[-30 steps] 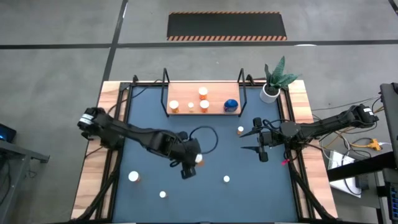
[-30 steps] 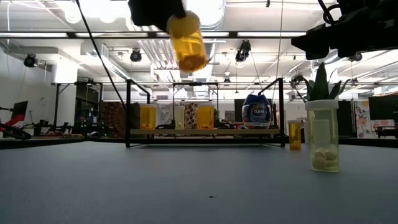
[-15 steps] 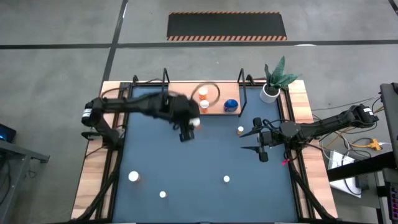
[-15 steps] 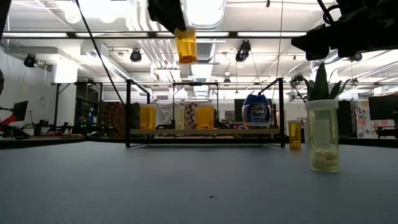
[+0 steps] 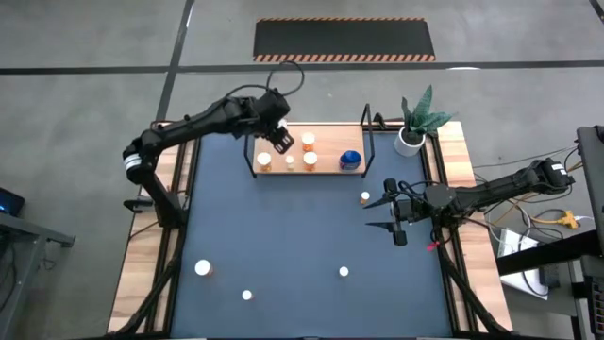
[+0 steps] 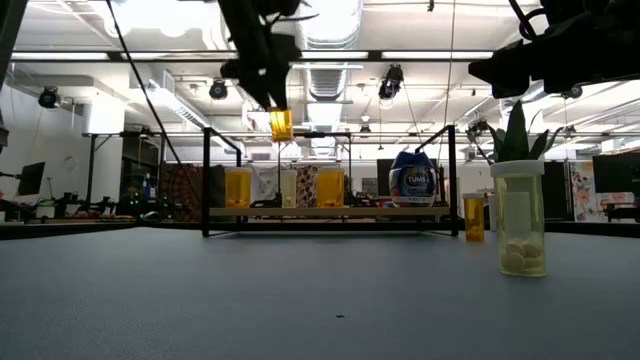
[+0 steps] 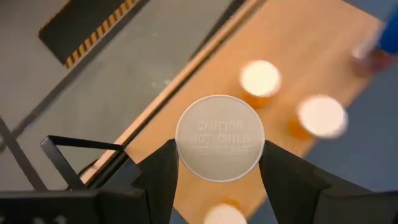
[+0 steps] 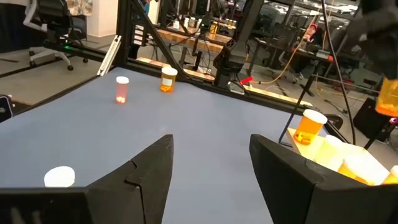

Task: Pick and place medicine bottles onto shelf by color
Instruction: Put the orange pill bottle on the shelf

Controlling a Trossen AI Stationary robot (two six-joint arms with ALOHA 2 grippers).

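My left gripper (image 5: pixel 281 144) hangs over the left part of the shelf (image 5: pixel 326 168), shut on an orange medicine bottle (image 6: pixel 281 124) with a white cap (image 7: pixel 219 138). On the board stand several orange bottles (image 5: pixel 264 161) (image 5: pixel 308 140) and a blue one (image 5: pixel 350 159), each on its base. More bottles stand on the dark mat (image 5: pixel 202 268) (image 5: pixel 343 272) (image 5: pixel 364 198). At the mat's right side my right gripper (image 5: pixel 392 213) is held level and open, with nothing between its fingers. My left gripper pinches the bottle between its two fingers (image 7: pixel 158 180), on opposite sides at the cap end (image 7: pixel 181 148). The fingers come slanting down from above and run along the bottle, its cap toward the wrist. The bottle hangs almost upright, clear above the board.
Black wire frames (image 5: pixel 253 142) (image 5: pixel 368 142) rise at the shelf's two ends. A white plant pot (image 5: pixel 409 140) stands at the far right corner. In the low view a tall bottle (image 6: pixel 521 220) stands close by on the right, with a smaller one (image 6: pixel 474 217) behind it.
My left gripper has swung from over the middle of the mat toward the far edge and risen a little, turning as it went. The bottle went with it, from tilted over the mat to nearly upright over the shelf's left part.
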